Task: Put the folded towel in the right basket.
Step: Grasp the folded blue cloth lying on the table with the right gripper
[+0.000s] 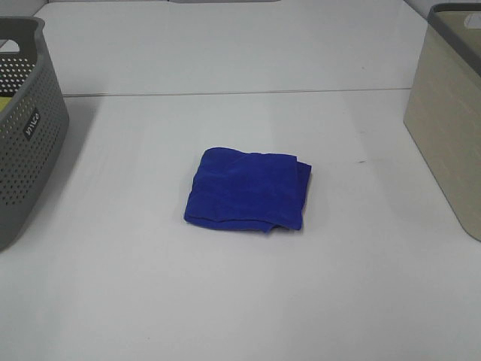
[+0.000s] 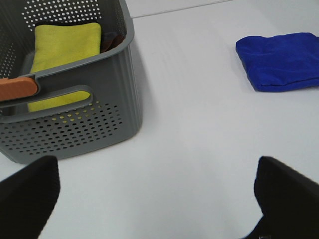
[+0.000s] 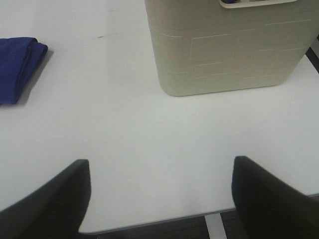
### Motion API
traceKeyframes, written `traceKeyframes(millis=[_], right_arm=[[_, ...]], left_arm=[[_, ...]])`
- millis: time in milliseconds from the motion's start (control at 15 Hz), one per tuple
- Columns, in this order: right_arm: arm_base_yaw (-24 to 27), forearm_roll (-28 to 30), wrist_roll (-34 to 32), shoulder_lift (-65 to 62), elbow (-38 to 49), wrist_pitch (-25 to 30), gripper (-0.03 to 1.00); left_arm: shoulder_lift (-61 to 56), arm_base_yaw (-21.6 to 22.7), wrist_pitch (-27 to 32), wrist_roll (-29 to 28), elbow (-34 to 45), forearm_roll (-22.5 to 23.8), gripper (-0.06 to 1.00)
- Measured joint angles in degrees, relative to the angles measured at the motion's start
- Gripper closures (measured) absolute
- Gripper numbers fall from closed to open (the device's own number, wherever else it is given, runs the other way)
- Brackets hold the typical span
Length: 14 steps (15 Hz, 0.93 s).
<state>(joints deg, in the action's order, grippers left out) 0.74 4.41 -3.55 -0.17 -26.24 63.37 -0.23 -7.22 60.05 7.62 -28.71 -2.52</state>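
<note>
A folded blue towel (image 1: pixel 248 189) lies flat in the middle of the white table. It also shows in the left wrist view (image 2: pixel 279 60) and at the edge of the right wrist view (image 3: pixel 17 67). The right basket (image 1: pixel 449 124) is beige and stands at the table's right edge; the right wrist view shows its wall (image 3: pixel 227 50). My left gripper (image 2: pixel 157 199) is open and empty, near the grey basket, away from the towel. My right gripper (image 3: pixel 159 196) is open and empty, over the table's front edge before the beige basket. Neither gripper shows in the high view.
A grey perforated basket (image 1: pixel 26 128) stands at the left edge; in the left wrist view its wall (image 2: pixel 75 119) encloses a yellow cloth (image 2: pixel 65 45) and an orange item (image 2: pixel 17 88) rests on its rim. The table's front edge (image 3: pixel 149 221) is near the right gripper.
</note>
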Motion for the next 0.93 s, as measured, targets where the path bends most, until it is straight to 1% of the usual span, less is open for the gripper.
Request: traceKeyframes(millis=[933], right_arm=[[0.0,0.0,0.0,0.0,0.0,0.0,0.20]], left_arm=[[0.0,0.0,0.0,0.0,0.0,0.0,-0.04]])
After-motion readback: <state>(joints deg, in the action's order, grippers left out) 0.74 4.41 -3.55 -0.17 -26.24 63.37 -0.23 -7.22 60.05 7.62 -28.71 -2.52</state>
